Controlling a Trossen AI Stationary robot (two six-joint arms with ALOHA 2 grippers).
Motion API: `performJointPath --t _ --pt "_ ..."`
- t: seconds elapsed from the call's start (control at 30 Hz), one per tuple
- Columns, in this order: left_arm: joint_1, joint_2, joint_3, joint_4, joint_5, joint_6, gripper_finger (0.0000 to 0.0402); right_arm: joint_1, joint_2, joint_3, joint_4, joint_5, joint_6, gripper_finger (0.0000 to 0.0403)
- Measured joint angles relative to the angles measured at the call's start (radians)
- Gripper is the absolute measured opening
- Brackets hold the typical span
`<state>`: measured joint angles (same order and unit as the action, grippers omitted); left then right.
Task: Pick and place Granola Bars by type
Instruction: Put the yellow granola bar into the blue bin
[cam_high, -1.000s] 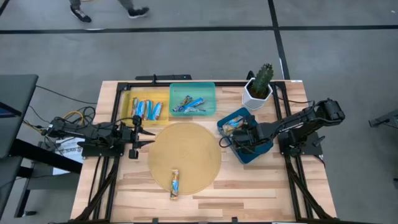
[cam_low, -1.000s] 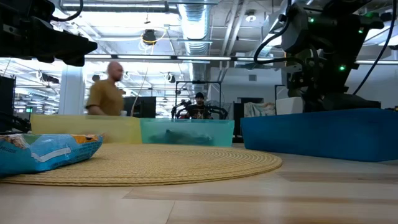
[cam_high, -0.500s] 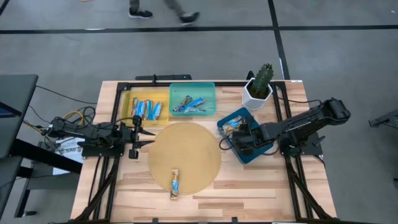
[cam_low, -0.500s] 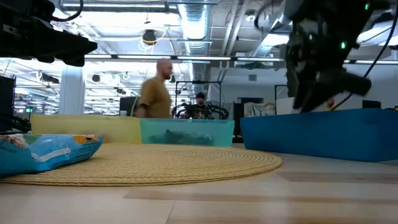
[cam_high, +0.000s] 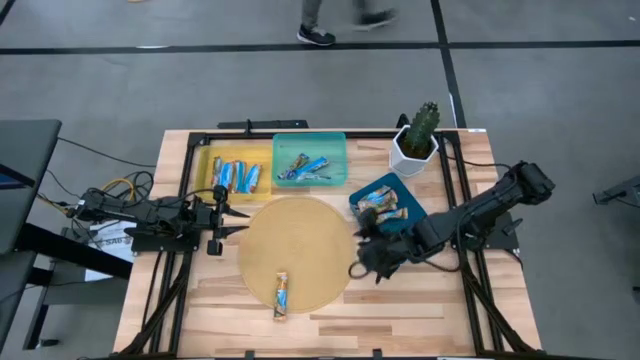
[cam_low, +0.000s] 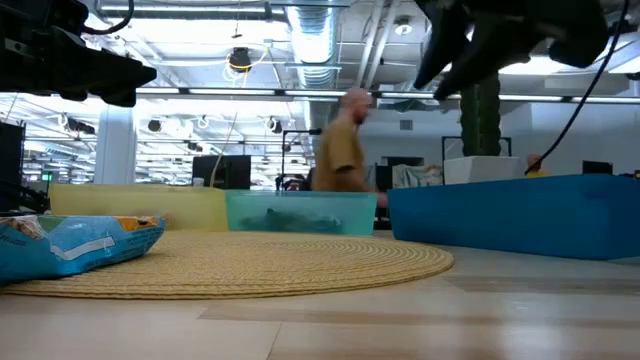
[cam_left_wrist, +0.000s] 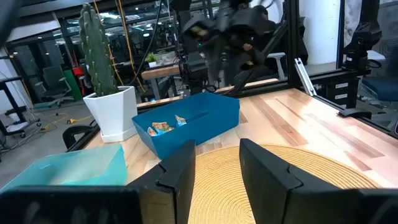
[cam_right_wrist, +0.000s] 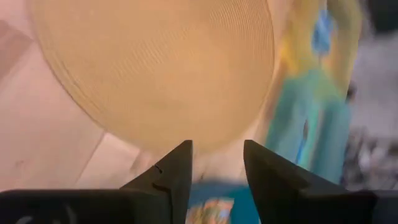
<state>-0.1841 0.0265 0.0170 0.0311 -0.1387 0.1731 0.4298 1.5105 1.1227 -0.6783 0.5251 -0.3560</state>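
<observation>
Wooden table (cam_high: 420, 305) with a round woven mat (cam_high: 297, 250) mid-table; along the far edge a yellow tray (cam_high: 205, 160) and a teal tray (cam_high: 310, 143) side by side, a potted cactus (cam_high: 417, 137) to their right; dark blue tray (cam_high: 408, 196) sits tilted just right of the mat; left arm parked at the table's left side, left gripper (cam_high: 216, 215) near the mat's left edge, fingers (cam_left_wrist: 180, 174) parted with a narrow gap, nothing between them; right gripper (cam_high: 366, 258) over the mat's right edge, just in front of the blue tray, fingers (cam_right_wrist: 171, 174) apart, nothing held; Granola Bars: blue ones in the yellow tray (cam_high: 235, 176), mixed blue/silver in the teal tray (cam_high: 303, 167), a few in the blue tray (cam_high: 381, 202), one blue bar (cam_high: 282, 295) alone on the mat's near edge; a person (cam_low: 345, 150) in the room behind.
</observation>
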Motion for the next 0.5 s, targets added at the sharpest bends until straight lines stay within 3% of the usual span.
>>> performJointPath --t 0.27,0.5 --pt "0.0 0.0 0.0 0.0 0.0 0.0 0.0119 0.065 0.149 0.126 0.148 -0.001 -0.422 0.0133" --pt "0.0 0.0 0.0 0.001 0.0 0.001 0.0119 0.076 0.293 0.265 0.262 -0.003 -0.483 0.0134"
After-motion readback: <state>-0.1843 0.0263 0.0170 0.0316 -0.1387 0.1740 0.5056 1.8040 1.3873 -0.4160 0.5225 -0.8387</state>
